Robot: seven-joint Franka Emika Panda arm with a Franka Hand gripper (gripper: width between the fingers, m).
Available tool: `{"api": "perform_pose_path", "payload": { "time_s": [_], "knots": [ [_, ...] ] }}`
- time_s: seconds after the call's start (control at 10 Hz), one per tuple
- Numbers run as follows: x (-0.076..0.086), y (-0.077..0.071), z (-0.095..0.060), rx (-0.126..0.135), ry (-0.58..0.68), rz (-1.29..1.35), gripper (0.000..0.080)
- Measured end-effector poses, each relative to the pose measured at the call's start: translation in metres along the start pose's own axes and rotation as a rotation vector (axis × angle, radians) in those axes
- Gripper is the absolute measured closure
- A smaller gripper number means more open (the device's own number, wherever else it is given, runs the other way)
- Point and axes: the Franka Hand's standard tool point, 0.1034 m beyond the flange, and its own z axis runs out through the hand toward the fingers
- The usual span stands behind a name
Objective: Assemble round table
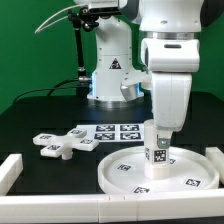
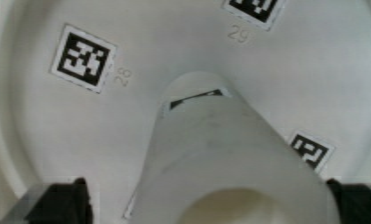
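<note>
One leg stands upright at centre of the disc, my gripper straddling its top (slack, not clamped), prob. to keep it plumb for seating, w/ the foot piece waiting at disc's 9 o'clock in ext. view.

Arm hanging over from above, wrist pointing straight down, vertical. Gripper down low, facing downward. Wrist view: dark fingertips set wide apart, one either side. Clamping or loose? Loose.
</note>
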Motion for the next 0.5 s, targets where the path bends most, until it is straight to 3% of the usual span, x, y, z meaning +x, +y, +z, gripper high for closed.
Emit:
{"api": "perform_pose_path", "payload": {
  "time_s": [0.3,0.4,0.5],
  "knots": [
    [-0.0052,0.0009,0.0003,-0.001,-0.009,-0.183,0.0151],
    [-0.0060,0.0010,0.0003,-0.001,-0.009,-0.195,0.0200],
    [-0.0073,0.0011,0.0004,-0.001,-0.009,-0.193,0.0349]
  ]
}}
